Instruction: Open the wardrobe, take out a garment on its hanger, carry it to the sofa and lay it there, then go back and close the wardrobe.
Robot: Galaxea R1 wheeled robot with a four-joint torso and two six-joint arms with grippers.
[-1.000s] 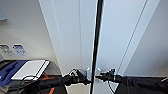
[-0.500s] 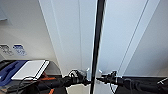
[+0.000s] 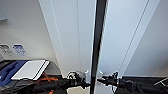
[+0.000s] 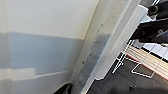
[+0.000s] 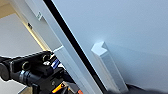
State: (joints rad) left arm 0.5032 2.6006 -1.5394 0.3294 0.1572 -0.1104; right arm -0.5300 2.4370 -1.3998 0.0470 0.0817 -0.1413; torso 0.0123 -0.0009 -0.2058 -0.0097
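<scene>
The white wardrobe (image 3: 72, 37) stands right in front of me in the head view. A dark gap (image 3: 98, 40) runs between its two doors. Two small handles, the left one (image 3: 86, 73) and the right one (image 3: 100, 74), flank the gap low down. My left gripper (image 3: 83, 84) is just below the left handle. My right gripper (image 3: 99, 80) is just below the right handle. The right wrist view has the right door's handle (image 5: 110, 67) close up, its far end meeting a dark part of my hand. The left wrist view looks along the left door's edge (image 4: 110, 47).
A white flat board (image 3: 30, 70) lies on a blue object (image 3: 10, 71) at the left, with orange straps (image 3: 48, 79) beside it. Grey and blue labels sit on the wall above. A white wire frame (image 4: 125, 60) stands on the dark floor past the door.
The dark gap between the two doors has grown wider. Both grippers stay at the handles.
</scene>
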